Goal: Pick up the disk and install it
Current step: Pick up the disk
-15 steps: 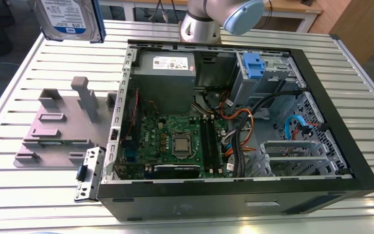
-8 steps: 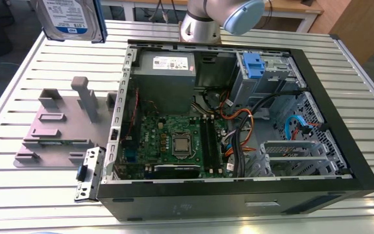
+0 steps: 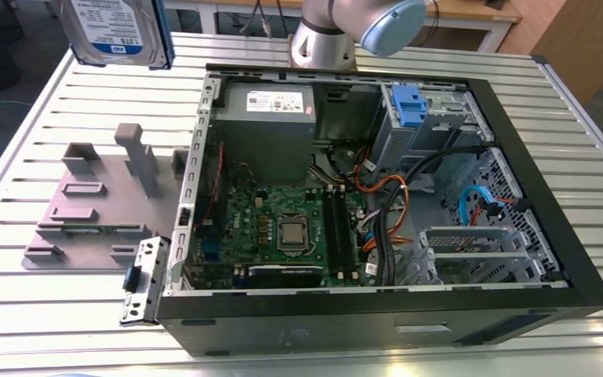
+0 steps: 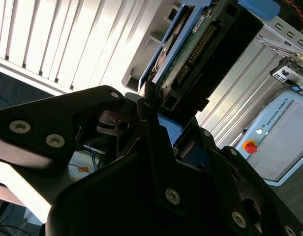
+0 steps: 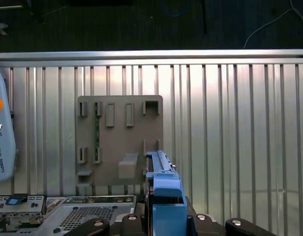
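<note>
I have the disk [image 3: 113, 30] up in the air, well above the slatted surface [image 3: 60, 314] and toward the exterior view's left of the open computer case [image 3: 333, 334]. In the second wrist view my hand [image 4: 154, 108] is pinching its end, seemingly across the blue rails [image 5: 164, 196]. I judge it stiff, fairly heavy and shock-sensitive. The rails are the safe hold, clear of the exposed circuit board [image 4: 188, 51].

The tool [image 4: 156, 105] clamps the blue-railed disk [image 4: 193, 46].
</note>
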`<state>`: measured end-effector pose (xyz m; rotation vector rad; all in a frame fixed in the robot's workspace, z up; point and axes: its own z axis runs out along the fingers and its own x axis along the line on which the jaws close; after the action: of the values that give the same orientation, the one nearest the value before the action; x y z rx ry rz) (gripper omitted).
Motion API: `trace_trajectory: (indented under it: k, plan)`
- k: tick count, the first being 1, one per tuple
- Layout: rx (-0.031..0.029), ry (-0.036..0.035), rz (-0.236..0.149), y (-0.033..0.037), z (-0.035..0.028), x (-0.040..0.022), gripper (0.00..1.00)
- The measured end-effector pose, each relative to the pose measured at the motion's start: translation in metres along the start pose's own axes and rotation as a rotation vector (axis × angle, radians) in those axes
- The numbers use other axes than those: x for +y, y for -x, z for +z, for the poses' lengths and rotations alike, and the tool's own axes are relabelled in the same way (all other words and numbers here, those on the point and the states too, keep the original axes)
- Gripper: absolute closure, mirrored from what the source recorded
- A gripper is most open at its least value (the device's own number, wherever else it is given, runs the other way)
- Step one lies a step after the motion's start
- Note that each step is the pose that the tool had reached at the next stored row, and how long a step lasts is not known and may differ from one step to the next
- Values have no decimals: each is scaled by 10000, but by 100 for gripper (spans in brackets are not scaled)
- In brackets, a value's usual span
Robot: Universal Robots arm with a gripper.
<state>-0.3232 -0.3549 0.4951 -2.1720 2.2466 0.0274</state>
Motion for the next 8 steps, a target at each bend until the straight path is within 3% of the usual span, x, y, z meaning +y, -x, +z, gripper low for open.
trace_trajectory:
  k: [8]
  plan:
    - [0,-1,0,1,0,-27,64]
